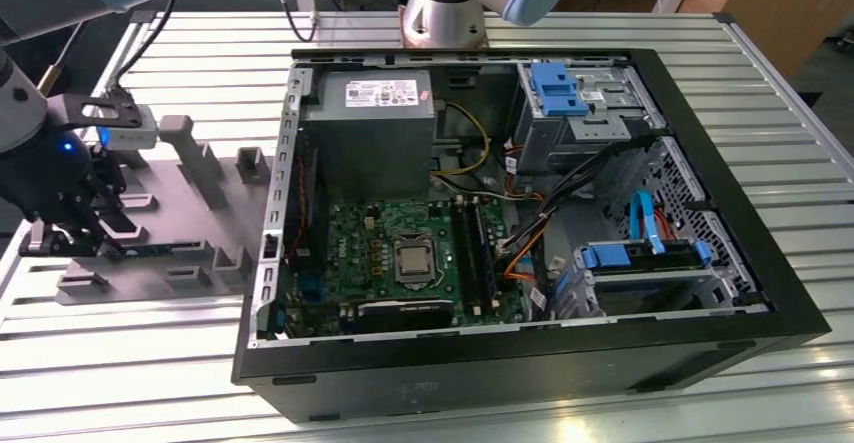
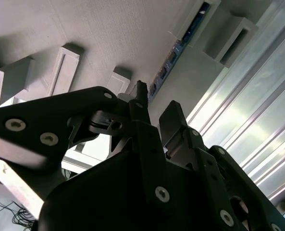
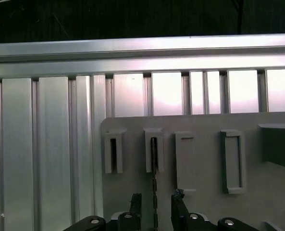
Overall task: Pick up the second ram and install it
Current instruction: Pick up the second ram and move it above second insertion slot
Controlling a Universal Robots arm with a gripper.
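The second ram (image 3: 154,180) is a thin dark stick standing on edge in a grey holder block (image 3: 153,149) on the grey fixture plate (image 1: 180,198). In the second wrist view the second ram (image 2: 178,45) runs from a far holder block towards the fingers. My gripper (image 3: 155,202) is open, one fingertip on each side of the stick's middle part with a small gap on both sides. In the exterior view the gripper (image 1: 83,235) hangs low over the plate at the exterior view's left, beside the second ram (image 1: 160,250). The motherboard's long black slots (image 1: 470,253) lie inside the open computer case (image 1: 534,363).
Several upright grey holder blocks (image 1: 200,158) stand on the plate around the gripper. The case holds a grey power supply (image 1: 367,123), blue drive cages (image 1: 641,258) and loose cables (image 1: 534,233). The ribbed metal table (image 1: 134,343) runs under everything.
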